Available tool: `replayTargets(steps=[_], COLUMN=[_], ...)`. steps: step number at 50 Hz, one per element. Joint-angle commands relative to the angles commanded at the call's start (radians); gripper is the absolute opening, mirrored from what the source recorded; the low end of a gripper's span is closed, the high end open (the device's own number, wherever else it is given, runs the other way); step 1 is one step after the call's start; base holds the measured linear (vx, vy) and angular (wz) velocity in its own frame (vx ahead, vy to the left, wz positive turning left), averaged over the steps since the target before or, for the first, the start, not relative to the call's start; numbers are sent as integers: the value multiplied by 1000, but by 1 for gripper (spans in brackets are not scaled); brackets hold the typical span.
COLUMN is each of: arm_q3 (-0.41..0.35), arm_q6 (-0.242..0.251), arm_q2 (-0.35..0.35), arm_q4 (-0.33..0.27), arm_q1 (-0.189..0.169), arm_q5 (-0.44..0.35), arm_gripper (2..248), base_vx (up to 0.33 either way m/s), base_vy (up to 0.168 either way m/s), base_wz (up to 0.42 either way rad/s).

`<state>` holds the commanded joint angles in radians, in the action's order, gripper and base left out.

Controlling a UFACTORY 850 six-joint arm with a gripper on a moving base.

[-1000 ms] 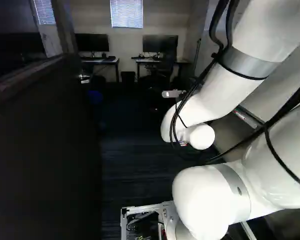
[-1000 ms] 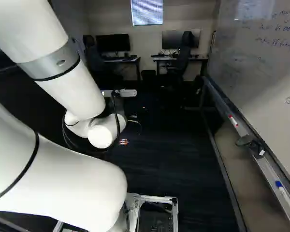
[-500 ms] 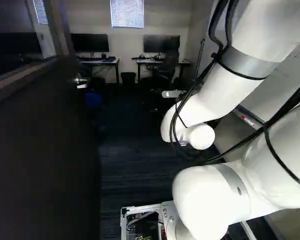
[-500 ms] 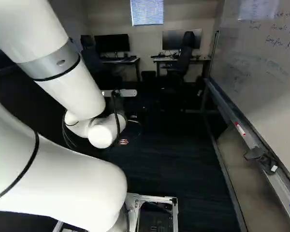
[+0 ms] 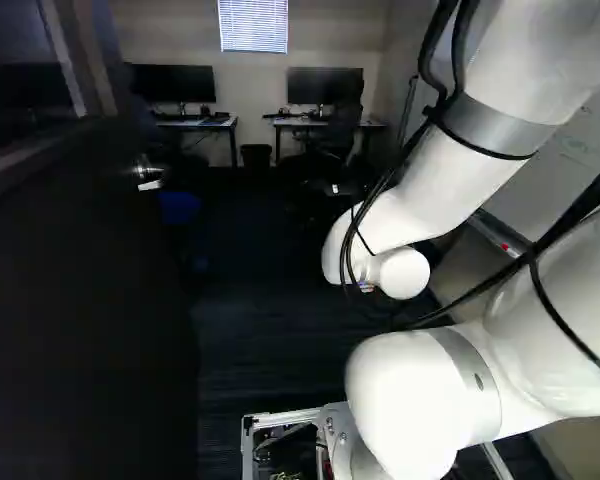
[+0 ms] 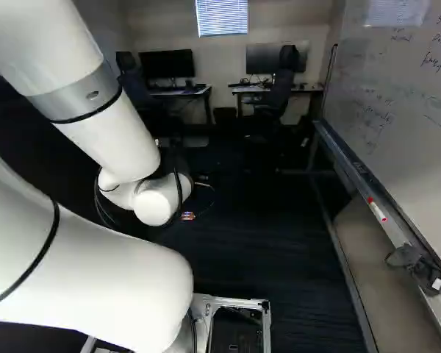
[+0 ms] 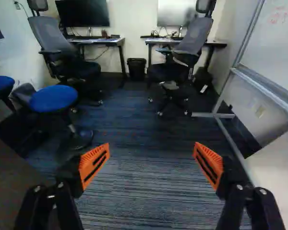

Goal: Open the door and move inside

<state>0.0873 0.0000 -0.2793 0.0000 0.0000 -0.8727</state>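
Observation:
The dark door [image 5: 80, 300] stands open along the left side of the left base view, with a window in its upper part. Its metal handle [image 5: 148, 172] is on the far part of the door. Both base views leave the gripper's fingers hidden behind the arm's white wrist [image 6: 156, 202]. In the wrist view the gripper [image 7: 151, 160] is open, its orange pads wide apart with only carpet seen between them. A dark surface, seemingly the door, lies beside one finger there. The gripper and the handle are well apart.
A whiteboard [image 6: 397, 110] with a marker tray [image 6: 397, 234] runs along the right side. Dark carpet [image 7: 149, 191] stretches ahead to two desks, office chairs [image 7: 177, 57] and a bin [image 7: 136, 68]. A blue stool [image 7: 54, 98] stands on the door's side.
The base has moved ahead: the door handle has shifted left in the left base view, and the whiteboard tray's things have come nearer. The arm holds its pose against its lowest joint.

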Motion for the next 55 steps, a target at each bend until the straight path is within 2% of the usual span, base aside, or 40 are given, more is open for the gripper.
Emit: replayTargets(steps=[55], arm_q3=[0], arm_q6=[0], arm_q2=[0], arm_q4=[0], arm_q1=[0], arm_q5=[0], arm_gripper=[247], base_vx=[212], base_vy=[7], base_wz=[-14])
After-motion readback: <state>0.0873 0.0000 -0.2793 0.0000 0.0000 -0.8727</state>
